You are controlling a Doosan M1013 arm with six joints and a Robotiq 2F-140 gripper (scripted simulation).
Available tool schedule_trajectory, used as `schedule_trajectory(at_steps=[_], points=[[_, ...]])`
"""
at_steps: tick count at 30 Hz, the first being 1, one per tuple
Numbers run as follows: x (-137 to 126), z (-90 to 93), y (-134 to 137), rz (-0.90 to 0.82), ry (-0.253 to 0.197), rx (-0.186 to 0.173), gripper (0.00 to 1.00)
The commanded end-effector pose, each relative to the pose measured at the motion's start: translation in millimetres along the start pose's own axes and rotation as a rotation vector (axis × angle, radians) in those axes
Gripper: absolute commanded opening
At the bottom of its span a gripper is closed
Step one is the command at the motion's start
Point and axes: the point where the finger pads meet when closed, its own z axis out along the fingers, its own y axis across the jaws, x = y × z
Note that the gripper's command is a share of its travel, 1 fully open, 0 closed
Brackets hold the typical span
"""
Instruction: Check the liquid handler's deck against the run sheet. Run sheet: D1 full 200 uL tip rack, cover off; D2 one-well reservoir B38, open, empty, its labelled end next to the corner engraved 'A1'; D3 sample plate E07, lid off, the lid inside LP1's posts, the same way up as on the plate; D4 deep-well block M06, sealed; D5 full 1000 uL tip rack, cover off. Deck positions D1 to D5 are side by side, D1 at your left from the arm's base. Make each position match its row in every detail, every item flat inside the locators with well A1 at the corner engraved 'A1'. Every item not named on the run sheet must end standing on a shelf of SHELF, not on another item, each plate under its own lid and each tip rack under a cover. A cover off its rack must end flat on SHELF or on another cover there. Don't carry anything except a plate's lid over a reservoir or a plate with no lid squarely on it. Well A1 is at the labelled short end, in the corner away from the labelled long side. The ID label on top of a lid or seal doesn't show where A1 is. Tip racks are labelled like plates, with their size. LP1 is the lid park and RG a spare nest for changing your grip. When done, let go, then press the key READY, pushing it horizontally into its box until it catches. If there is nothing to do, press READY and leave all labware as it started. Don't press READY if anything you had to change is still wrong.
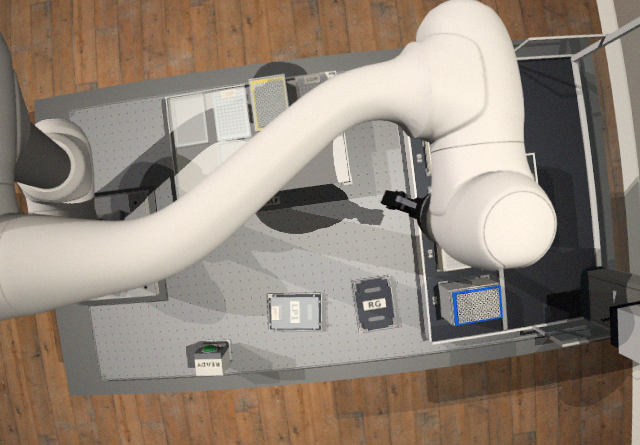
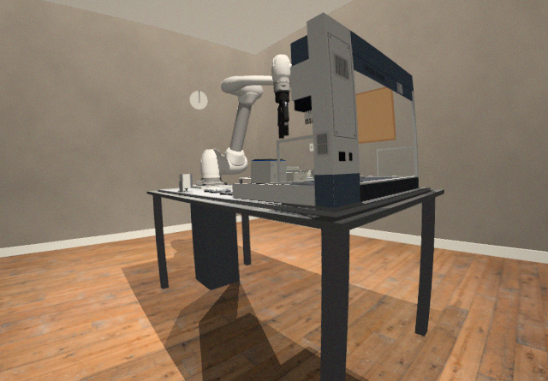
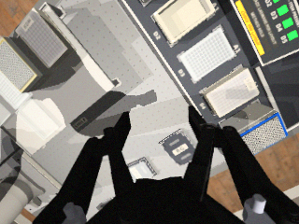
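My gripper is open and empty. It hangs high above the table, between the shelf unit and the deck's front edge. In the wrist view the deck row shows a cream one-well reservoir, an open white well plate, a sealed deep-well block and a blue-rimmed tip rack with no cover. The arm hides most of the deck in the overhead view. The lid park LP1 holds a clear lid. The nest RG holds nothing.
On the shelf unit stand a yellow-rimmed tip rack, a white well plate and a pale flat lid or cover. The READY key box sits at the table's near edge. The liquid handler's tall housing encloses the deck.
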Motion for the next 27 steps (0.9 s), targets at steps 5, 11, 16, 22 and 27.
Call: schedule_trajectory(at_steps=[5,11,16,22,27], points=[[0.2,-1.2,0.1,-0.137,0.002,-0.001,0.66],[0.2,-1.2,0.1,-0.217,0.002,-0.001,0.66],[0.2,-1.2,0.1,-0.317,0.002,-0.001,0.66],[0.2,-1.2,0.1,-0.437,0.002,-0.001,0.66],[0.2,-1.2,0.1,-0.497,0.002,-0.001,0.66]])
